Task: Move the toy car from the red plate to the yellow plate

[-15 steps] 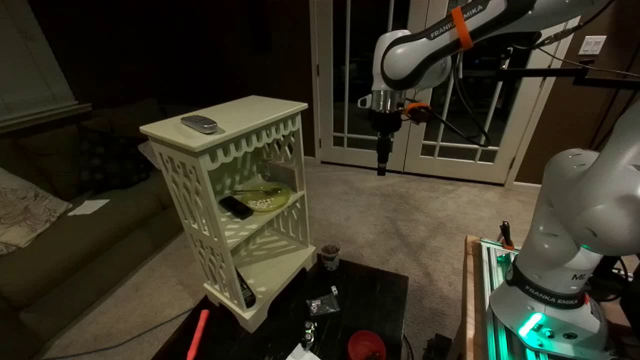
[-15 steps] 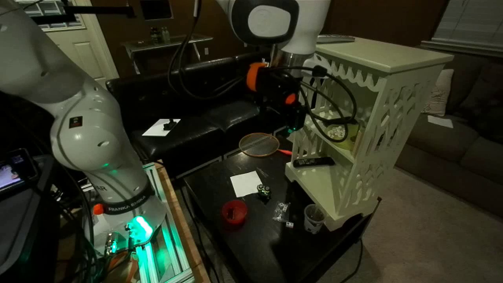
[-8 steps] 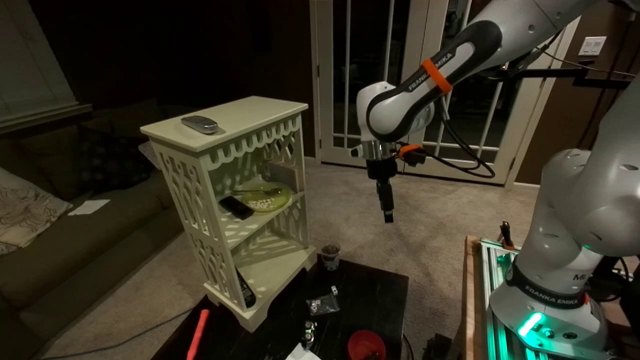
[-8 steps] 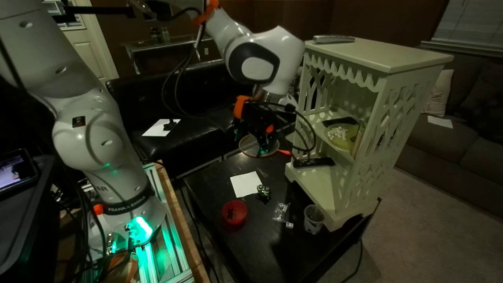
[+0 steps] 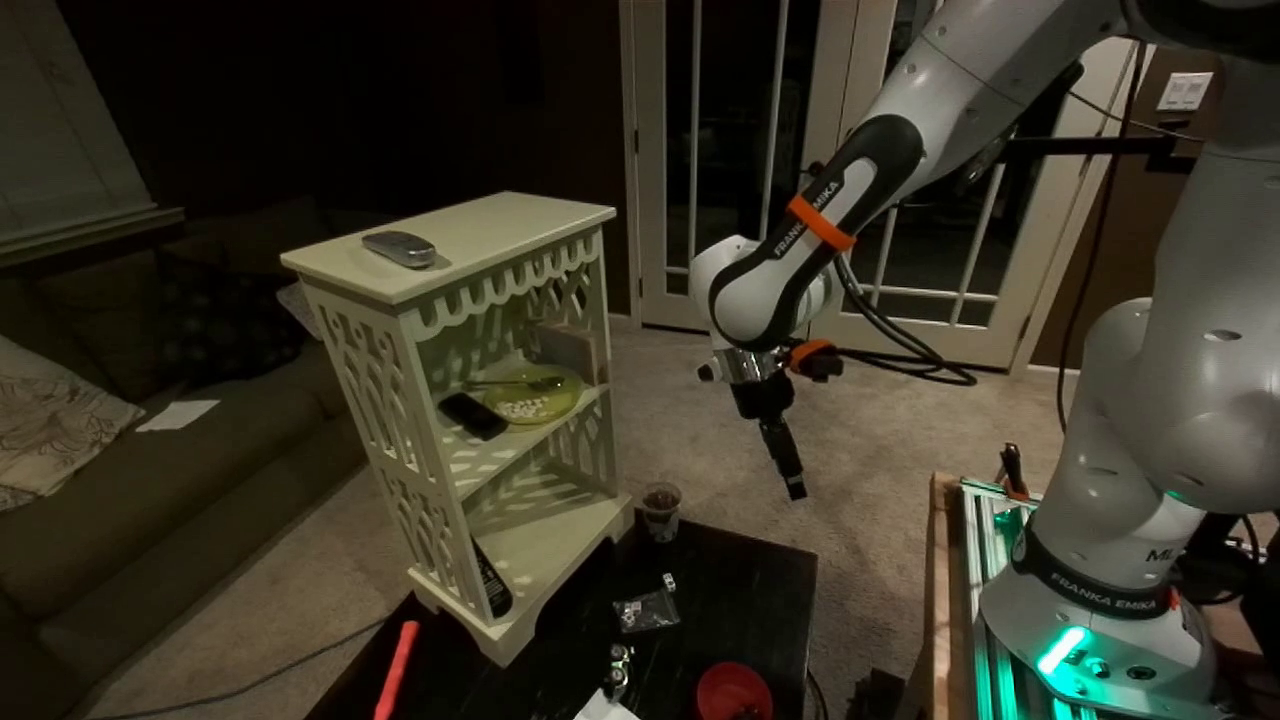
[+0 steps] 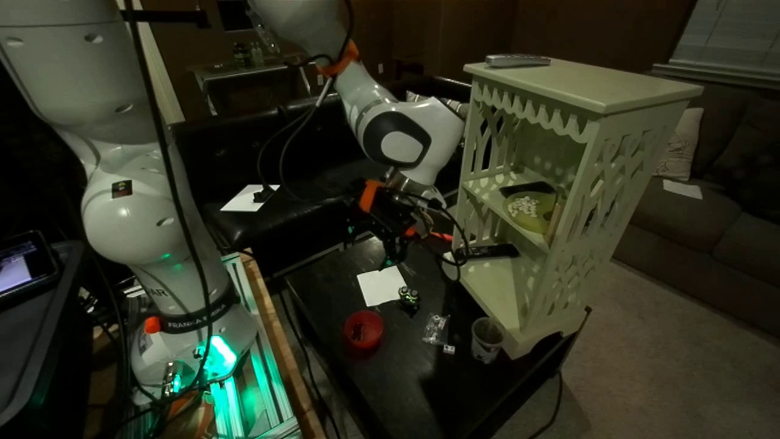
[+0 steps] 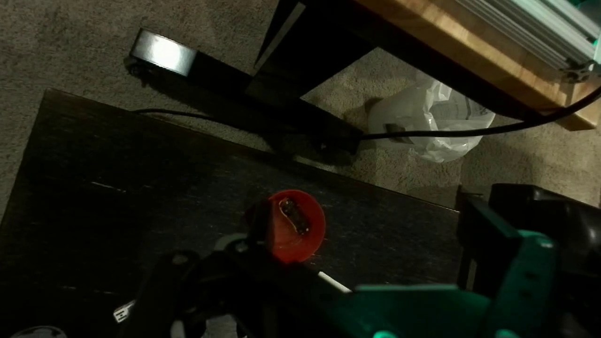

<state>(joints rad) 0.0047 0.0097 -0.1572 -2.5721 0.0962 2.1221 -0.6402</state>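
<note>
The toy car (image 7: pixel 296 217) is a small dark oblong lying inside the red plate (image 7: pixel 315 230) in the wrist view. The red plate also shows on the black table in both exterior views (image 5: pixel 722 690) (image 6: pixel 376 323). The yellow plate (image 5: pixel 566 396) is on the shelf unit's middle shelf, bearing white bits and a spoon. It also shows in an exterior view (image 6: pixel 542 223). My gripper (image 7: pixel 366 220) is open and empty, pointing down. It hangs above the table in both exterior views (image 5: pixel 796 488) (image 6: pixel 388 261). Its left finger covers part of the red plate in the wrist view.
The pale shelf unit (image 6: pixel 603 97) stands on the table. A dark phone (image 5: pixel 472 415) lies beside the yellow plate. White paper (image 6: pixel 379 286), a small dark gadget (image 6: pixel 409 296), a plastic bag (image 6: pixel 435 329) and a cup (image 6: pixel 487 339) sit on the table.
My arm has come down and drawn back from the shelf, and the gripper is now lower over the table and more tilted. The plates and other things have not moved.
</note>
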